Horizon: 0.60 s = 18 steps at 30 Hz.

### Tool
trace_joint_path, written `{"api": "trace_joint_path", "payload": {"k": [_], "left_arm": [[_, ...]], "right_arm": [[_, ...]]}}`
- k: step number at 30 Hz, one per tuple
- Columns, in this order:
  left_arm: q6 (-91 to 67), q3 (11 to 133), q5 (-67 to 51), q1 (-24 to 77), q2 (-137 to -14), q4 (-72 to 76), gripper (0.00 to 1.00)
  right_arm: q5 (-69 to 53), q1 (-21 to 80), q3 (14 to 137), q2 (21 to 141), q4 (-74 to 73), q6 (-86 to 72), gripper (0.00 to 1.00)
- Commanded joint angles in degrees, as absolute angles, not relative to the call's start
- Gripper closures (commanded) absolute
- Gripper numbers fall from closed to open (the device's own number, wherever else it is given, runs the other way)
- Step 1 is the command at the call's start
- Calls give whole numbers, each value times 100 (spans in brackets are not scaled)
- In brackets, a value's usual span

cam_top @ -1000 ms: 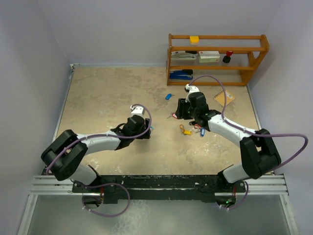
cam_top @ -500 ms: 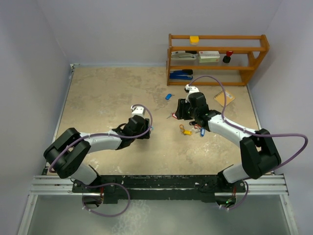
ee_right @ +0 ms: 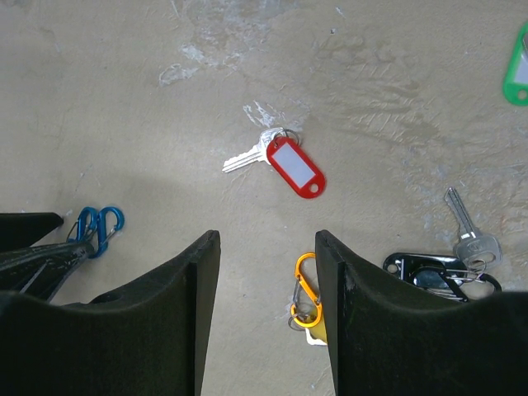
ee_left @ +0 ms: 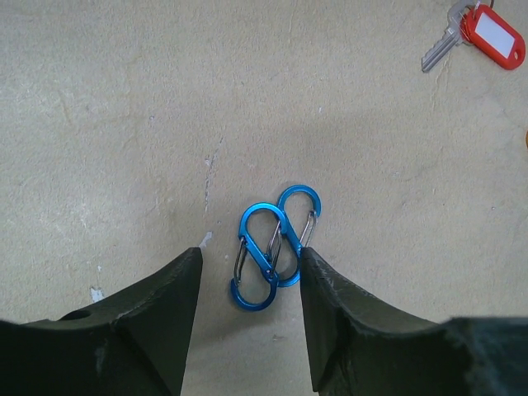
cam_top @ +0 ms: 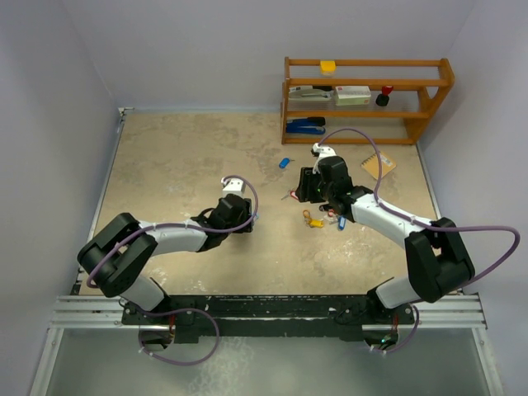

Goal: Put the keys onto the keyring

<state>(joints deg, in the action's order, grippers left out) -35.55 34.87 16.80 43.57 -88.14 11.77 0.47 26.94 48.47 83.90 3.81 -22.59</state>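
At twelve o'clock off the right gripper (ee_right: 266,247), jaws apart and empty, lies the red-tagged key (ee_right: 285,163), likely light, flat and slippery, best pinched by its tag, while the left gripper (ee_left: 250,268) gapes around blue clips (ee_left: 272,245).

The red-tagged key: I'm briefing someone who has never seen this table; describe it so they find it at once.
From the wooden shelf at the table's far right, come toward the right gripper in front of it. The red-tagged key lies flat just beyond it. It alone has a red oblong tag with a white window; the orange clip nearby has none.
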Motion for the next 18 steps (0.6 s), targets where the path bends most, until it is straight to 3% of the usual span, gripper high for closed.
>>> {"api": "trace_joint_path", "payload": {"k": [1, 18], "left_arm": [[-3625, 3493, 1679, 4364, -8883, 1323, 53], [-3494, 3524, 1797, 4382, -9078, 1245, 64]], "right_arm": [[0, 2689, 4808, 8159, 571, -2303, 47], [17, 2689, 4777, 8156, 580, -2320, 47]]}}
